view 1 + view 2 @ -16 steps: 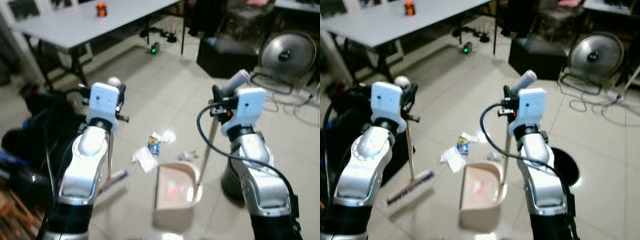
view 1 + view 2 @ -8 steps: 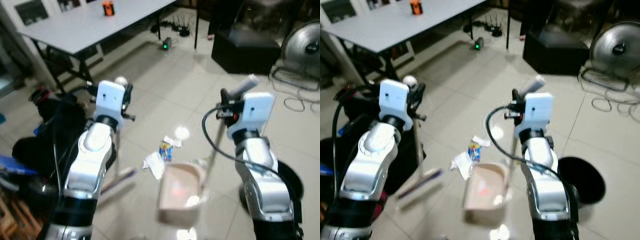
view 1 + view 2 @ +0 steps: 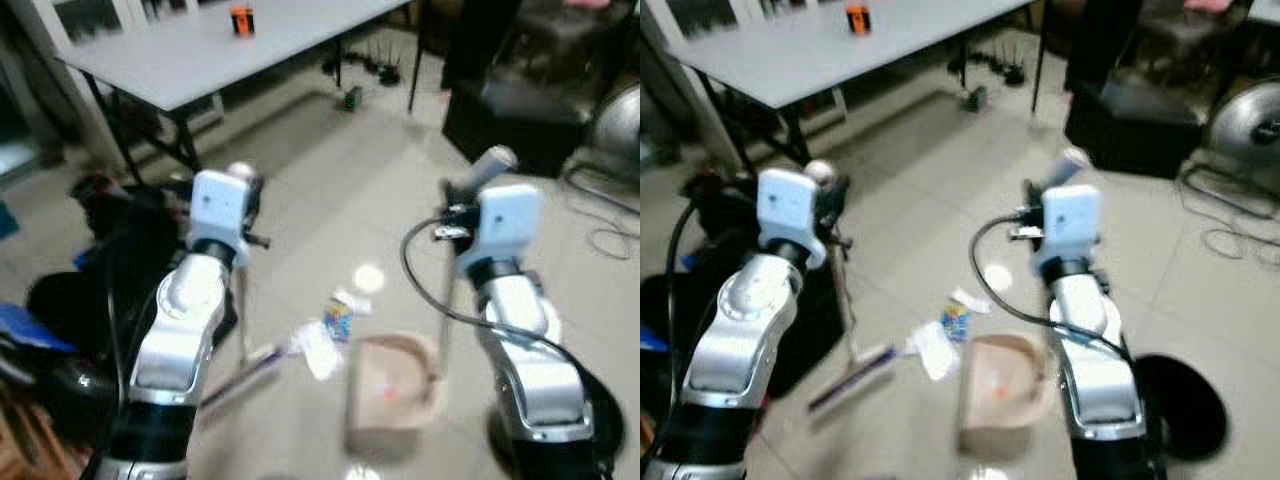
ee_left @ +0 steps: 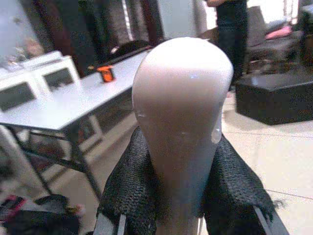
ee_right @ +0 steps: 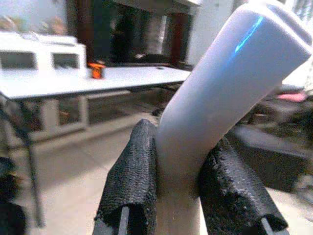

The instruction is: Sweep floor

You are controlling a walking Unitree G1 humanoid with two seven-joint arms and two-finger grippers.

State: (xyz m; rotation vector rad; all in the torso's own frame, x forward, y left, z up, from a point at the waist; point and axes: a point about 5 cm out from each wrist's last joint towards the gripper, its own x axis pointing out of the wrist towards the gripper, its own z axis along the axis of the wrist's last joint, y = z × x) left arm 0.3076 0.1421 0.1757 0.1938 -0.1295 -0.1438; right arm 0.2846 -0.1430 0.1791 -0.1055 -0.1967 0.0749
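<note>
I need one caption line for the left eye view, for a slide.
Left gripper holds the broom, right gripper the dustpan, with litter lying on the tiled floor between them.

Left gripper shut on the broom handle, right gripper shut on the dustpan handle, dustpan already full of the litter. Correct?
Not quite. In the left eye view the litter lies on the floor beside the dustpan, not in it. Left gripper on the broom handle and right gripper on the dustpan handle are right.

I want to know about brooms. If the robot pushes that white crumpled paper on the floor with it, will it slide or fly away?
The crumpled paper looks thin and light, so it will probably slide easily toward the dustpan. It may flip or flutter rather than roll. The broom head already lies beside it.
</note>
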